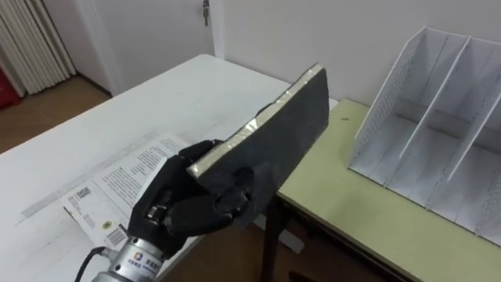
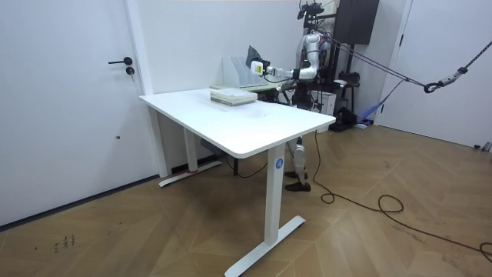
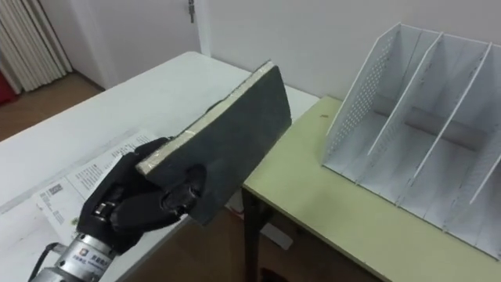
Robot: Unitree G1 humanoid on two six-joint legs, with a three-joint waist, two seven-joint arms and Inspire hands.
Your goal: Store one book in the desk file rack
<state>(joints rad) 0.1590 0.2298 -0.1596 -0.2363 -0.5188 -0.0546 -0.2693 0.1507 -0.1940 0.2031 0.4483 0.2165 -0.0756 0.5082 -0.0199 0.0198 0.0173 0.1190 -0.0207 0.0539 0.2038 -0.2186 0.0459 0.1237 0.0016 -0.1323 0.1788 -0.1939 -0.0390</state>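
Observation:
A dark-covered book (image 1: 282, 133) with pale page edges is held tilted in the air, my left hand (image 1: 184, 207) shut on its lower end. It hangs over the gap between the white table (image 1: 117, 117) and the green desk (image 1: 352, 196). The white perforated file rack (image 1: 438, 133) stands on the green desk to the right of the book, its upright slots bare. In the room view I stand behind the white table (image 2: 246, 123), my arm stretched toward the room view's left with the book (image 2: 254, 60) near the rack (image 2: 231, 69).
Printed booklets (image 1: 117, 184) lie on the white table beside my hand, seen as a low stack (image 2: 233, 96) in the room view. A dark table leg (image 1: 270, 235) stands below the book. A door (image 2: 69, 100) is at the room view's left.

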